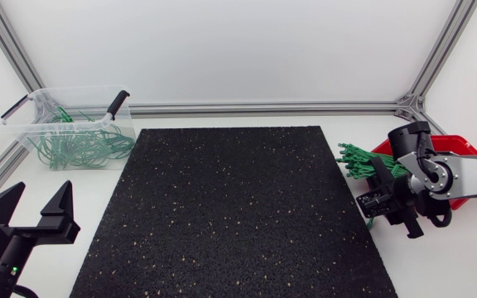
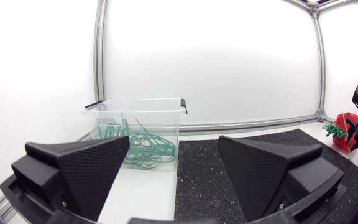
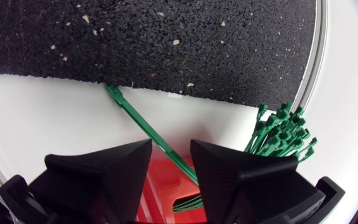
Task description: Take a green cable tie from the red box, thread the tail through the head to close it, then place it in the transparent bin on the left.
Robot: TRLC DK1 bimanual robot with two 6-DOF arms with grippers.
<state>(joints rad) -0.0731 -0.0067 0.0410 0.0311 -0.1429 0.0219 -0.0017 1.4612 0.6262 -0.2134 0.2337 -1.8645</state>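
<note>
The red box [image 1: 462, 146] stands at the table's right edge, with a bundle of green cable ties [image 1: 359, 161] fanning out of it toward the mat. My right gripper [image 1: 383, 195] hangs over the box's near corner. In the right wrist view its fingers [image 3: 104, 177] stand apart above the red box [image 3: 166, 196]. One green cable tie [image 3: 138, 118] runs slantwise through the gap, its head lying on the white table by the mat's edge. The bundle [image 3: 281, 130] lies beside it. My left gripper [image 1: 36, 209] rests wide open and empty at the front left. The transparent bin [image 1: 69, 124] sits at the back left.
A black speckled mat [image 1: 230, 215] covers the table's middle. The transparent bin [image 2: 138, 124] holds several looped green ties [image 2: 143, 148] and has black handles. An aluminium frame runs along the back and sides.
</note>
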